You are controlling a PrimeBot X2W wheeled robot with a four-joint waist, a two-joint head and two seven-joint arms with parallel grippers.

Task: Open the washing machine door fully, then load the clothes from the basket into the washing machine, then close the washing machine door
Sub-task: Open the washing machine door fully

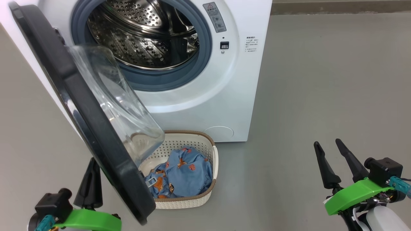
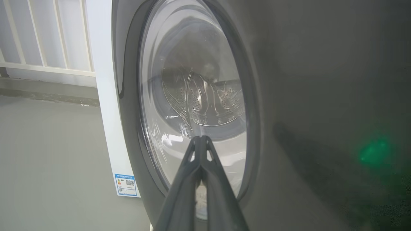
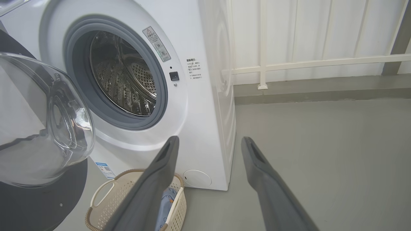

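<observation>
The white washing machine [image 1: 199,96] stands at the top of the head view, its steel drum [image 1: 144,32] exposed. The washing machine door [image 1: 80,106] hangs swung out to the left, its glass bowl [image 1: 118,106] over the basket [image 1: 205,141]. Light-blue clothes [image 1: 186,173] lie in the basket on the floor in front of the machine. My left gripper [image 1: 94,160] is shut on nothing, on the door's outer side. In the left wrist view the left gripper [image 2: 200,138] points at the door's window [image 2: 192,96]. My right gripper [image 1: 327,142] stands open over bare floor at the lower right.
Grey floor [image 1: 321,80] stretches to the right of the machine. In the right wrist view a white railing [image 3: 305,62] runs along the wall behind the machine [image 3: 205,112], and the basket [image 3: 106,199] sits at the lower left. A blue label [image 2: 126,185] marks the machine's front corner.
</observation>
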